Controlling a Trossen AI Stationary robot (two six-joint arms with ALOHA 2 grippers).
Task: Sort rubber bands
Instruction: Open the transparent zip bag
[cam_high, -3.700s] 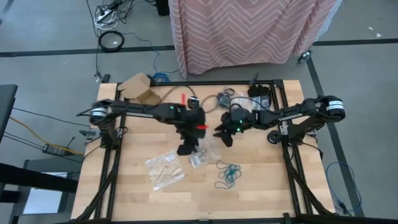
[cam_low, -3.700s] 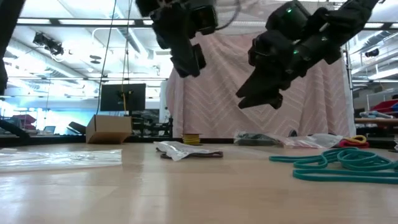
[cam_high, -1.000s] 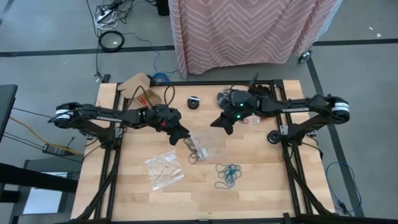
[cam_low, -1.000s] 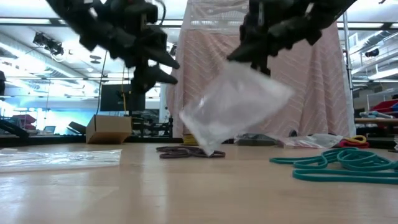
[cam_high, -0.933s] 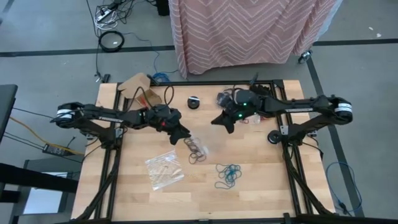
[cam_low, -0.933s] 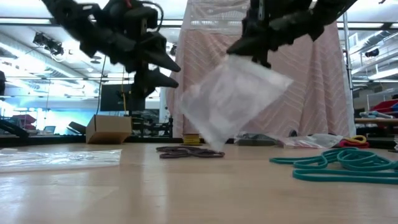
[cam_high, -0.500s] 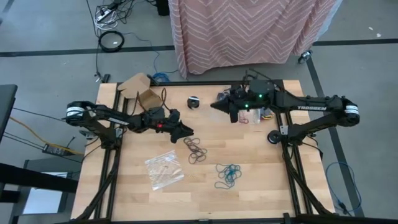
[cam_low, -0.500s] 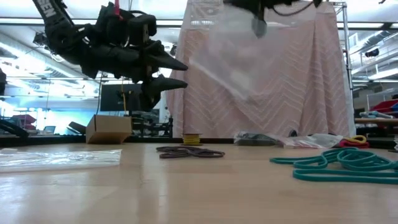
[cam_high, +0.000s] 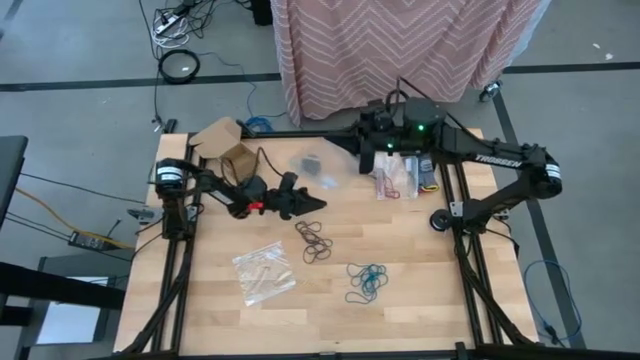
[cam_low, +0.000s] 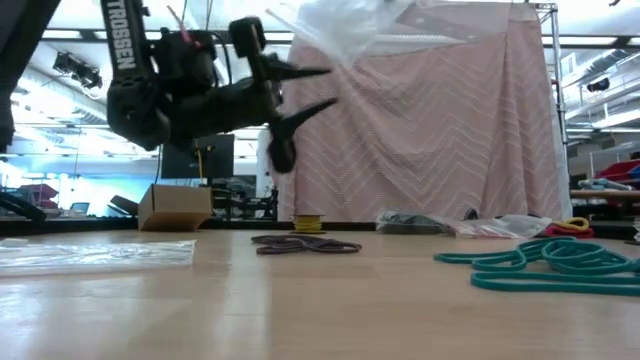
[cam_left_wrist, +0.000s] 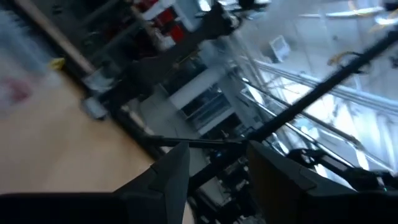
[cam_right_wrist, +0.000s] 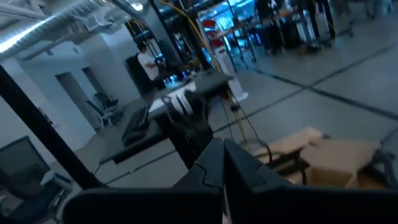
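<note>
Since the earlier frames the right arm has carried the clear plastic bag (cam_high: 311, 165) up and back toward the far edge of the table (cam_high: 420, 290), leaving a heap of brown rubber bands (cam_high: 314, 241) bare on the wood near the middle, while the left arm has risen a little and shifted slightly toward the far edge. The right gripper (cam_high: 345, 150) now sits high at the far side, its jaws pressed together on a corner of the bag, which hangs out from them toward the left; in the low view the bag (cam_low: 345, 25) shows crumpled at the top of the picture. The left gripper (cam_high: 312, 203) hovers above the table with its jaws part open and nothing between them, the two dark fingers lying level and aimed toward the table's centre.

The brown bands lie just ahead of and nearer the front edge than those part-open jaws, a short reach away; the heap runs roughly from the jaws' side toward the front. A teal cluster of rubber bands (cam_high: 367, 281) lies farther on, toward the front right, and red bands (cam_high: 392, 182) rest by the far right edge under the right arm. A second clear bag (cam_high: 264, 270) lies flat toward the front left. The left arm is plainly the nearer one to the brown heap, so I judge any pick there falls to it, tipping down and slightly forward
</note>
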